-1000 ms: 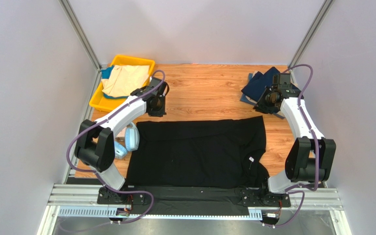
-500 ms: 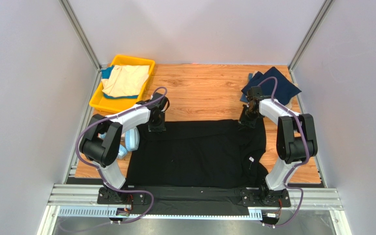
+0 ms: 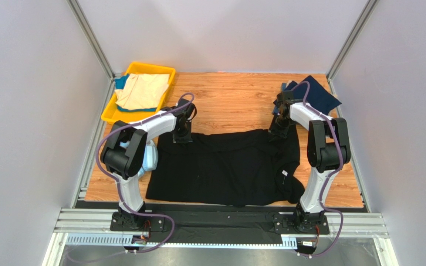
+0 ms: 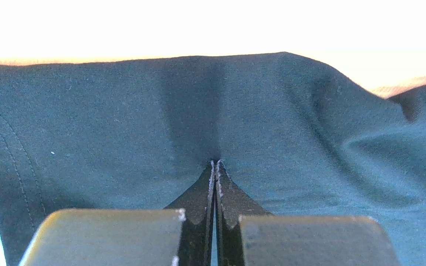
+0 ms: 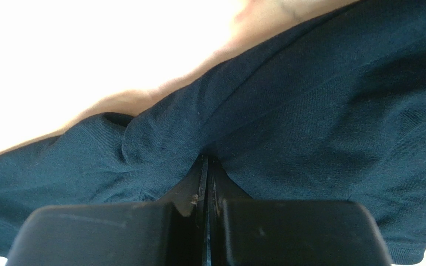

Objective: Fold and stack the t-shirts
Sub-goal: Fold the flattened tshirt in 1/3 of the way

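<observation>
Pinching fully shut on cloth, the left gripper (image 4: pixel 215 166) has the far left corner of the black t-shirt (image 3: pixel 226 166) nipped between its tips. The right gripper (image 5: pixel 204 162), a second ago part-open over by the navy t-shirt (image 3: pixel 318 95), has crossed in and clamped the far right corner. Black shirt lies spread mid-counter (image 3: pixel 232 100), far edge now puckered at both pinches and the whole cloth drawn slightly away from the arm bases; both far corners look secured, and the shirt is still being dragged that way, not yet folded.
</observation>
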Robot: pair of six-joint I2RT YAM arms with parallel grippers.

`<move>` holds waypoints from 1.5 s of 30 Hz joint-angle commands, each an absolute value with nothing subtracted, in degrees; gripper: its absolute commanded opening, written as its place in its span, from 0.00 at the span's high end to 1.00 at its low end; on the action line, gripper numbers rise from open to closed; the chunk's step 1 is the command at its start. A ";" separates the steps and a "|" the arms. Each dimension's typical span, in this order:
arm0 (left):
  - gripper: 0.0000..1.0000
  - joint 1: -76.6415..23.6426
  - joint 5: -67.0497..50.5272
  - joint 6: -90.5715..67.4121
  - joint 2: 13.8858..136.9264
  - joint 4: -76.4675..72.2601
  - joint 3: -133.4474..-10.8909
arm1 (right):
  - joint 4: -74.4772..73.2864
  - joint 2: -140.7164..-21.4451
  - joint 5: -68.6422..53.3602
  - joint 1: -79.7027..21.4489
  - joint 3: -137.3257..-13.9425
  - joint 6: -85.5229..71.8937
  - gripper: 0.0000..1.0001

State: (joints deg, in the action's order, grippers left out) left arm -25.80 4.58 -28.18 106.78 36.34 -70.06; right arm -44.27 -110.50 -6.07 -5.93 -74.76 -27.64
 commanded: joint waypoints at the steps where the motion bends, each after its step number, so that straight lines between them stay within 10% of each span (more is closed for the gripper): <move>1: 1.00 -25.40 4.75 -27.25 111.00 37.17 -74.86 | -43.06 -115.84 -0.26 -4.92 -77.51 -28.04 1.00; 22: 1.00 -20.92 3.95 -25.05 116.19 41.57 -85.25 | -45.35 -116.55 -1.82 4.31 -83.23 -28.83 1.00; 31: 0.73 -20.92 5.53 -25.22 108.64 41.22 -86.83 | -44.12 -105.93 -5.54 3.87 -85.86 -26.90 0.70; 45: 0.73 -25.04 2.11 -29.88 84.31 36.48 -62.34 | -45.88 -79.21 -5.45 2.46 -68.39 -25.75 0.57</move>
State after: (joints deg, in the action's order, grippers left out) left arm -22.33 4.14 -27.33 88.49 38.89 -70.39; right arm -45.47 -84.36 -5.52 3.11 -76.01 -26.92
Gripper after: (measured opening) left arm 0.272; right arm 0.411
